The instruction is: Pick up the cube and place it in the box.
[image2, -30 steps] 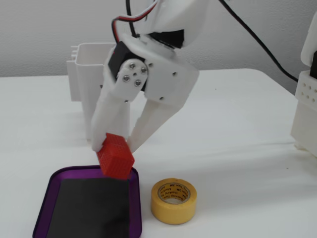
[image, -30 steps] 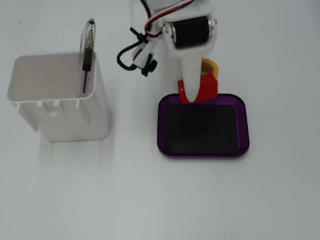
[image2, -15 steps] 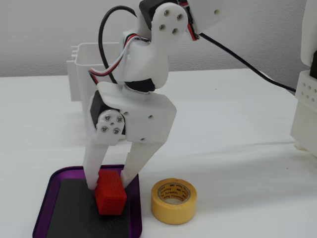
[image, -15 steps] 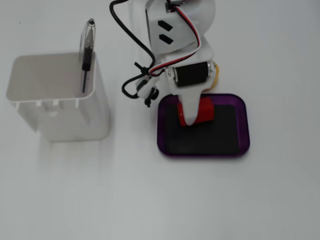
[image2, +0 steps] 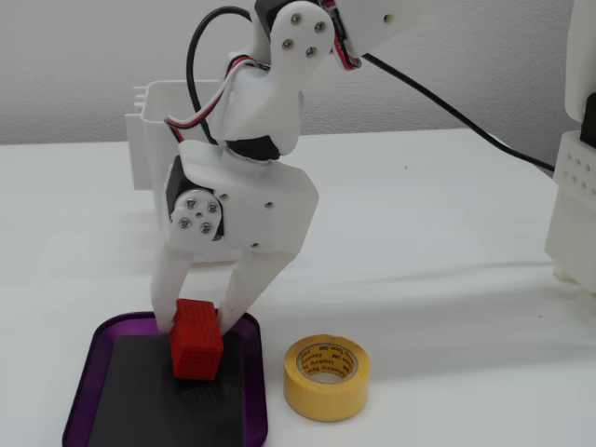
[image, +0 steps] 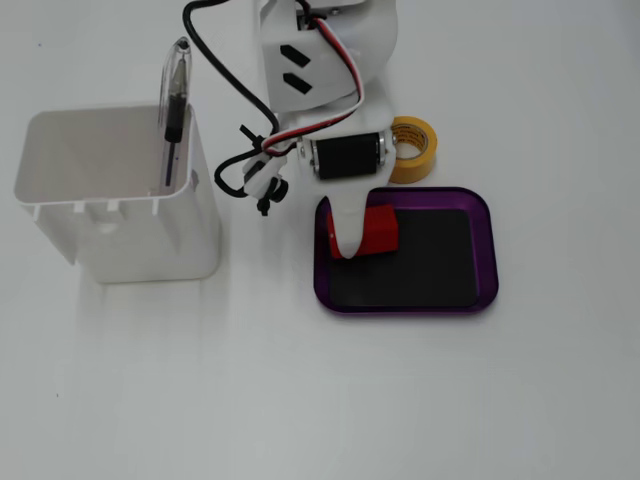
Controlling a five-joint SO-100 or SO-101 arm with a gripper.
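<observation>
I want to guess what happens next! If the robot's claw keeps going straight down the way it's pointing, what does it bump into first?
Probably the box's black floor. The gripper points down into it, holding the cube just about on it.

White 3D-printed arm links, black servo motor (image: 345,157) at frame centre-top, tapered white gripper (image2: 196,326) fingers, silver screws on round servo horn (image2: 197,211), looping black cable (image2: 207,56), red-white-black wire bundle upper centre.
</observation>
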